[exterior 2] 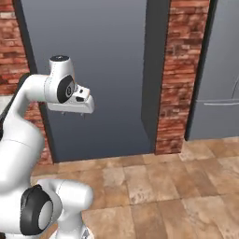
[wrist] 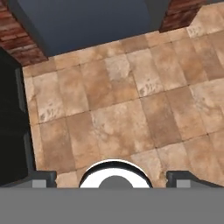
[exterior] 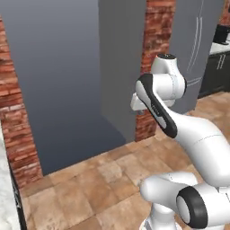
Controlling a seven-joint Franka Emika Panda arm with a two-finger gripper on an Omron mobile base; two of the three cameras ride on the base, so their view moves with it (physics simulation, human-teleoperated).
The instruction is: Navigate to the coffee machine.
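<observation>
My claw (exterior 2: 83, 113) hangs folded in front of me, pointing down at the tiled floor (wrist: 127, 109). It carries nothing. In the hand view the two finger tips sit wide apart at the bottom corners, so I read it as released.

Ahead is a dark grey wall panel (exterior: 58, 81) between brick pillars (exterior 2: 179, 70), with a tall grey fridge (exterior 2: 219, 84) off to the right past the bricks.

In the top right corner of the left base view, a far counter (exterior: 220, 47) carries a small black boxy shape (exterior: 223, 32). That may be the coffee machine, but it is too small and cropped to be sure. If so, it is well away to my right and I am not facing it. The drive is far from finished.

Risks, as I judge them:
- Turning right in this corner, my base or elbow could clip the jutting grey panel or the near brick pillar.
- A dark cabinet front (wrist: 11, 118) runs along the left edge of the hand view, close to my base. Swinging that way could scrape it.
- Stopping at the wrong black appliance.

No containers to report.
</observation>
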